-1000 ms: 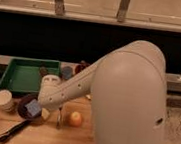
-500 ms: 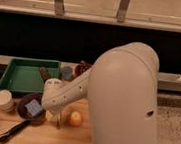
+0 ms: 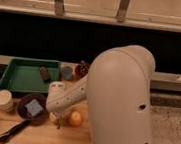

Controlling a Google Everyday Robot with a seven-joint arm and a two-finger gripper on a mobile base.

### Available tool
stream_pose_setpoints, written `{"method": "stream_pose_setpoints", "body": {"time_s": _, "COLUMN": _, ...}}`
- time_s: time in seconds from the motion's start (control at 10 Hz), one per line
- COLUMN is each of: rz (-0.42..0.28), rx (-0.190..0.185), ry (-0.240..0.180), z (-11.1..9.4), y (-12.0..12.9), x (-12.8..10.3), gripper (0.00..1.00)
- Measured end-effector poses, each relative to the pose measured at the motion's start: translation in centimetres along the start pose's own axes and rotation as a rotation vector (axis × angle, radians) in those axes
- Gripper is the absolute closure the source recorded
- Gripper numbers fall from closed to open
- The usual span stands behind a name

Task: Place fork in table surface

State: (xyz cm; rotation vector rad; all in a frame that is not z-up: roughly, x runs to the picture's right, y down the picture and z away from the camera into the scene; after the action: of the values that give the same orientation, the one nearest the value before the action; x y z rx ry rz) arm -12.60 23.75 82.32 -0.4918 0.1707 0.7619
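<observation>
My gripper (image 3: 58, 113) hangs at the end of the big white arm, over the wooden table surface (image 3: 49, 140), between the dark bowl and an orange fruit. A slim fork (image 3: 59, 123) lies on the wood beneath it. The gripper is still open over the fork's upper end. The arm's wrist hides most of the fingers.
A dark bowl (image 3: 32, 108) holding a blue square piece sits left of the gripper. An orange fruit (image 3: 75, 118) lies right of it. A green tray (image 3: 17, 79) stands at the back left. A white cup (image 3: 3, 98) and black-handled utensils (image 3: 4, 132) are at the left.
The gripper has moved slightly right and down toward the fork.
</observation>
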Motion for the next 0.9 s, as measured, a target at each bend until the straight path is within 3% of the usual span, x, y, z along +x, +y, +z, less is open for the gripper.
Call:
{"method": "stream_pose_setpoints", "body": {"time_s": 0.5, "rz": -0.009, "rx": 0.025, "ry": -0.006, "z": -0.45, "y": 0.37, "x": 0.23, "gripper": 0.95}}
{"method": "stream_pose_setpoints", "body": {"time_s": 0.9, "rz": -0.022, "rx": 0.020, "ry": -0.016, "z": -0.48, "y": 0.89, "x": -0.24, "gripper": 1.00}}
